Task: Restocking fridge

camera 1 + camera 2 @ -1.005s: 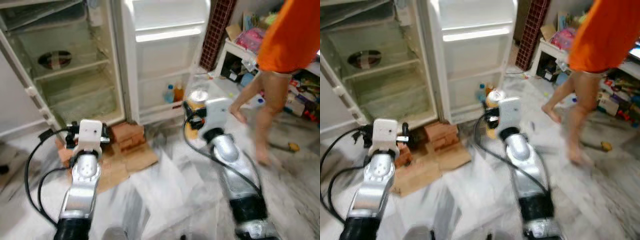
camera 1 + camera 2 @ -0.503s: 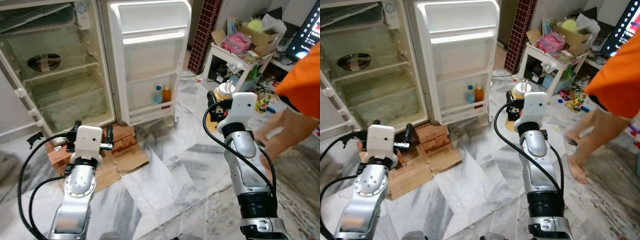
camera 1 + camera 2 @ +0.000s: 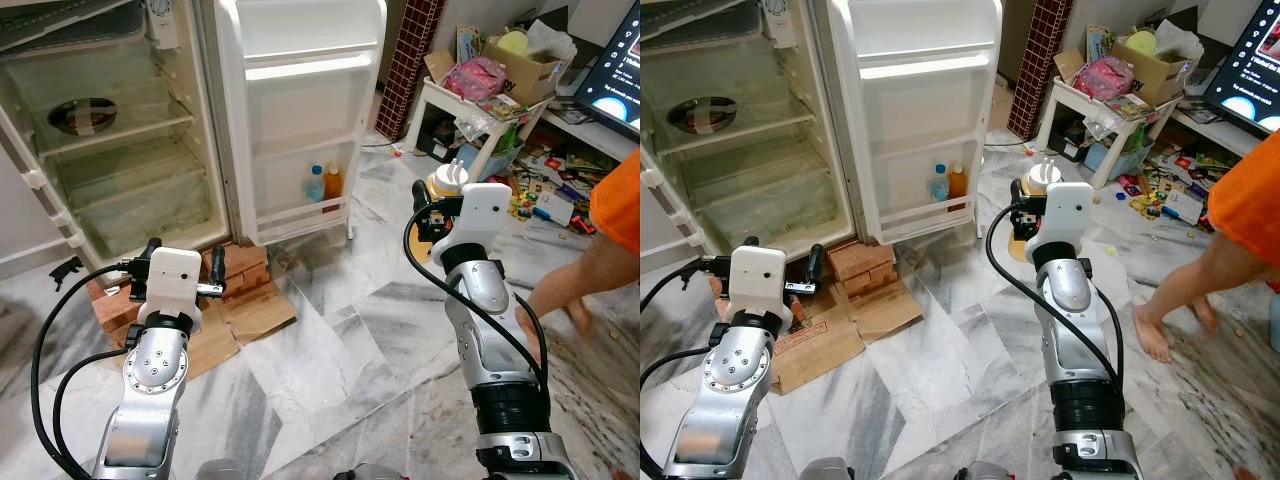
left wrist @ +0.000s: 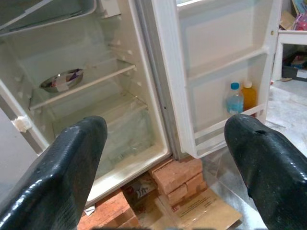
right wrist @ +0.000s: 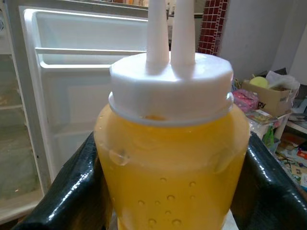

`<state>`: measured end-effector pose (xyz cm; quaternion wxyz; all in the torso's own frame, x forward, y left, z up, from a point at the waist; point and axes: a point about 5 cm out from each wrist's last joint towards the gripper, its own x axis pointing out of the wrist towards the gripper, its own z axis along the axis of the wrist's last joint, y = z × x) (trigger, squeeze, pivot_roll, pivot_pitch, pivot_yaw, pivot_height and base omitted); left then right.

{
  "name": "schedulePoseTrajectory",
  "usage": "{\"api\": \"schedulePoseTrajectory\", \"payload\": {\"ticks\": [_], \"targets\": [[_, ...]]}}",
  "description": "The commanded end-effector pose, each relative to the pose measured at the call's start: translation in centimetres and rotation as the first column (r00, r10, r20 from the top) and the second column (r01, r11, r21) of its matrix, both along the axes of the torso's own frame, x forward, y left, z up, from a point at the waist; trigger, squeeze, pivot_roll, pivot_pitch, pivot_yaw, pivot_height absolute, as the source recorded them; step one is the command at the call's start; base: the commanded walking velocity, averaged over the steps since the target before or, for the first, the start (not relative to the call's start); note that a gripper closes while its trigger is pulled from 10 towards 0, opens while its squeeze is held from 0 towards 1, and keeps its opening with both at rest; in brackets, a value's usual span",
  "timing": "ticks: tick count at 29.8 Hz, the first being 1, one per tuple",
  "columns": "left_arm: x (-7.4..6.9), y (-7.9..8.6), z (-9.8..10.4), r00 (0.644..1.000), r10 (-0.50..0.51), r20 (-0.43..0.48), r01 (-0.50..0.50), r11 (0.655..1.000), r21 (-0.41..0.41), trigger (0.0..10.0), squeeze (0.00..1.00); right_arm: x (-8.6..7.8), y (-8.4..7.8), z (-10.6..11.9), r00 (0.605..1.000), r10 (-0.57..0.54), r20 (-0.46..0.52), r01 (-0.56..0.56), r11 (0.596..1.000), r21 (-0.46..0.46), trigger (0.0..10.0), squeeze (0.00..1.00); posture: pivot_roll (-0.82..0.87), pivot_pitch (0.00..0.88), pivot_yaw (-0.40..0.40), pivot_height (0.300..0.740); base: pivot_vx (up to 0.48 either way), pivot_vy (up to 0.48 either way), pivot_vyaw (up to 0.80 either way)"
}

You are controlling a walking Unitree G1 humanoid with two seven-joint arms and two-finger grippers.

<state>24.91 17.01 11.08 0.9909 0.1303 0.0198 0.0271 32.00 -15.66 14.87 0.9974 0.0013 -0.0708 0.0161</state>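
Yellow-filled clear plastic squeeze bottle with a white twin-spout cap (image 5: 170, 143) sits upright, clamped in the right tool (image 3: 447, 205) for carrying toward the open white fridge (image 3: 300, 130) (door rack near-empty), while the left tool (image 4: 168, 163) hangs spread, empty.

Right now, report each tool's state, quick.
Left tool: open, empty, facing the open fridge.
Right tool: shut on the yellow plastic squeeze bottle with a white twin-nozzle cap.
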Motion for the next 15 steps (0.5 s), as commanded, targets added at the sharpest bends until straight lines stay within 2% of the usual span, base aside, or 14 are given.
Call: {"api": "schedulePoseTrajectory", "payload": {"ticks": [1, 4, 5, 6, 7, 8, 11, 15], "targets": [[-0.2, -0.1, 0.2, 1.0, -0.01, -0.003, 0.01, 1.0, 0.0, 10.0, 0.0, 0.3, -0.2, 0.9, 0.999, -0.007, 0.039, 0.008, 1.0, -0.007, 10.0, 0.0, 0.11, 0.0, -0.066, 0.74, 0.0, 0.0, 0.0], [-0.2, -0.1, 0.2, 1.0, -0.01, -0.004, 0.01, 1.0, 0.0, 10.0, 0.0, 0.3, -0.2, 0.9, 0.999, -0.008, 0.039, 0.008, 1.0, -0.007, 10.0, 0.0, 0.11, 0.0, -0.066, 0.74, 0.0, 0.0, 0.0], [0.2, -0.2, 0.3, 1.0, 0.003, 0.004, -0.003, 1.0, -0.013, 10.0, 0.0, 0.6, -0.1, 0.9, 0.999, -0.003, 0.04, 0.004, 1.0, -0.018, 10.0, 0.0, 0.12, 0.0, -0.091, 0.74, 0.0, 0.0, 0.0], [1.9, -0.1, 0.7, 1.0, 0.019, 0.02, -0.018, 0.998, -0.068, 10.0, 0.0, 1.5, -0.2, 1.4, 0.998, -0.003, 0.067, 0.005, 1.0, -0.024, 10.0, 0.0, 0.09, 0.0, -0.069, 0.74, 0.446, 0.0, 0.79], [1.9, -0.1, 0.7, 1.0, 0.019, 0.02, -0.018, 0.998, -0.068, 10.0, 0.0, 1.5, -0.2, 1.4, 0.998, -0.003, 0.067, 0.005, 1.0, -0.024, 10.0, 0.0, 0.09, 0.0, -0.069, 0.74, 0.446, 0.0, 0.79], [2.7, 0.0, 1.0, 1.0, 0.02, 0.022, -0.018, 0.996, -0.091, 10.0, 0.0, 1.7, -0.2, 1.9, 0.996, -0.004, 0.085, 0.005, 1.0, -0.019, 10.0, 0.0, 0.08, 0.0, -0.065, 0.74, 0.48, 0.0, 0.79], [2.8, -0.1, 1.0, 1.0, 0.015, 0.027, -0.012, 0.996, -0.092, 10.0, 0.0, 1.6, 0.1, 2.1, 0.996, 0.007, 0.094, -0.004, 1.0, -0.026, 10.0, 0.0, 0.08, 0.0, -0.071, 0.74, 0.48, 0.0, 0.6], [2.8, -0.2, 0.8, 0.999, 0.022, 0.026, -0.02, 0.995, -0.095, 10.0, 0.0, 1.6, 0.5, 1.9, 0.995, 0.042, 0.09, -0.04, 0.999, -0.023, 10.0, 0.0, 0.09, 0.0, -0.075, 0.74, 0.48, 0.0, 0.0]]}}
